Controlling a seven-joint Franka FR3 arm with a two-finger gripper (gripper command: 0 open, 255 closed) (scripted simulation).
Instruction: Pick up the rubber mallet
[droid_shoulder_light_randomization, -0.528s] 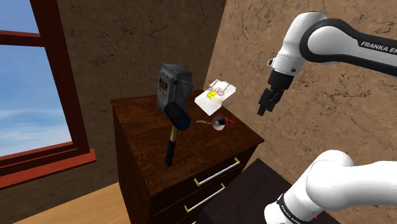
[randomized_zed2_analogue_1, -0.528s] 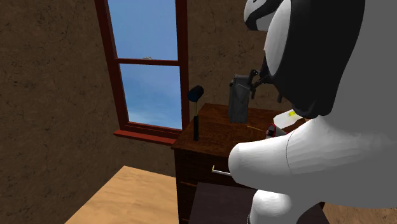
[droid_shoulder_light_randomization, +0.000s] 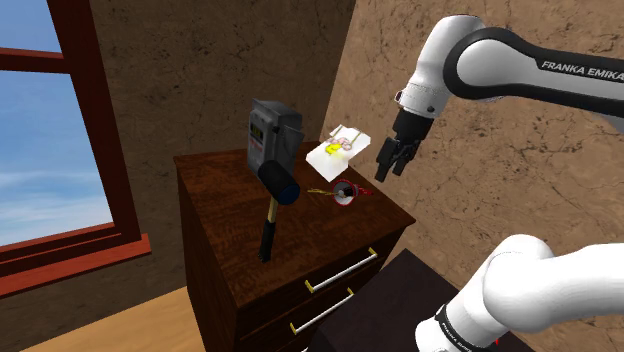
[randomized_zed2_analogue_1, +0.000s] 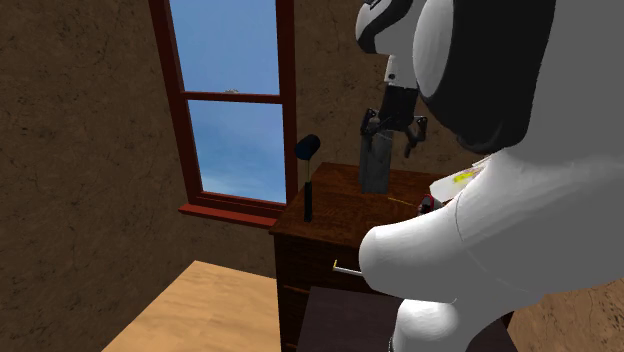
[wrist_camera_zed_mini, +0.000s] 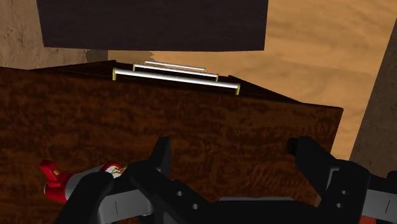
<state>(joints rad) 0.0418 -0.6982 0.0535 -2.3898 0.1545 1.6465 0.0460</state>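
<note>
fingers (wrist_camera_zed_mini: 161, 159) stand apart, empty, well away from the rubber mallet (droid_shoulder_light_randomization: 272, 212) on the dresser (droid_shoulder_light_randomization: 215, 205).

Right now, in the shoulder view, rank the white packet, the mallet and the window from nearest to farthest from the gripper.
1. White packet: on the dresser, just to the view's left of the gripper.
2. Mallet: farther left on the dresser.
3. Window: at the view's left edge.
</note>
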